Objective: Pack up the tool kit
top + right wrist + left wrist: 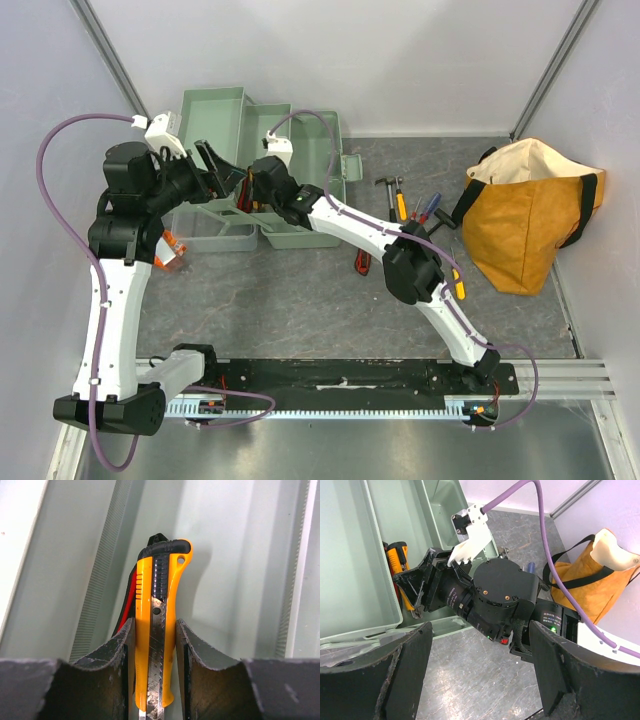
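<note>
Inside the toolbox [320, 140], my right end effector [155, 625] is clamped on one yellow utility knife [161, 575]. Its metal blade strip faces my wrist camera, and one red-and-black knife [129, 600] lies against its side. My left end effector [480, 627] hangs above the toolbox, its two fingers spread wide apart and gripping nothing. On the counter [300, 310] right of the toolbox lie two hammers [385, 185] and several screwdrivers [401, 205], too crowded to count. Beyond them stands one orange-tan bag [525, 225].
</note>
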Robot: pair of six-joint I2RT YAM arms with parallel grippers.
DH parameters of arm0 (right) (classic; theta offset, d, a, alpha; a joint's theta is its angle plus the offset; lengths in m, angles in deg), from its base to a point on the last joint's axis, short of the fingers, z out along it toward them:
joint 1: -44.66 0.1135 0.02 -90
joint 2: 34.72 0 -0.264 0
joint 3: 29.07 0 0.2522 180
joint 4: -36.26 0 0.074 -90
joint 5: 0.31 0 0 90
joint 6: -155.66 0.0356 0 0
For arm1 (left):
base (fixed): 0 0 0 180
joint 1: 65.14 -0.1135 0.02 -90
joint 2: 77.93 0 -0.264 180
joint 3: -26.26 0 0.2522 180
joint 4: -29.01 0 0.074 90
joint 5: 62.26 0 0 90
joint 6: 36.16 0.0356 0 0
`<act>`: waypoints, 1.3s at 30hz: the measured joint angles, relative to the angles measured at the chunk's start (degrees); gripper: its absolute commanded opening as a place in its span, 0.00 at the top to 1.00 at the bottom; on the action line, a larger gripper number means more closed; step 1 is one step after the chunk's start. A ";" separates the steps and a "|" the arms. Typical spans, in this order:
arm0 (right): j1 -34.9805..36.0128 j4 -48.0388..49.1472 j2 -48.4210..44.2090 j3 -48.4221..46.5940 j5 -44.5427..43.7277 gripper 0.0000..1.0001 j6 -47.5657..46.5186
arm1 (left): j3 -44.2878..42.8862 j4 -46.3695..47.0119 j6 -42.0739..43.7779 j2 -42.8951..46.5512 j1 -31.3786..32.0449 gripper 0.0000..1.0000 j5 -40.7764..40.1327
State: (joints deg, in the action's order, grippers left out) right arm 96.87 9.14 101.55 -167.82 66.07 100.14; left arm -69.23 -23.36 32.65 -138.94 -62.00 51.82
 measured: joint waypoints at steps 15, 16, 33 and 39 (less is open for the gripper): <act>-1.64 1.55 -0.02 1.22 -0.39 0.33 2.67 | 0.04 -0.02 0.00 0.00 0.00 0.17 -0.11; -1.64 1.57 -0.02 1.22 -0.17 0.34 2.69 | 0.04 -0.02 0.00 0.00 0.00 0.17 -0.11; -4.24 1.31 -0.02 1.22 9.18 0.65 5.31 | 1.81 0.00 0.00 0.09 0.00 0.17 -0.28; -4.37 1.27 -0.02 1.22 10.29 0.55 5.49 | 2.38 0.00 0.00 0.13 0.00 0.17 -0.55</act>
State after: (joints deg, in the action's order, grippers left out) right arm 92.49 10.41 101.52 -166.60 76.36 105.62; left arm -66.85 -23.36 32.65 -138.81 -62.00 51.27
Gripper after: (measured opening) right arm 0.381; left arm 0.830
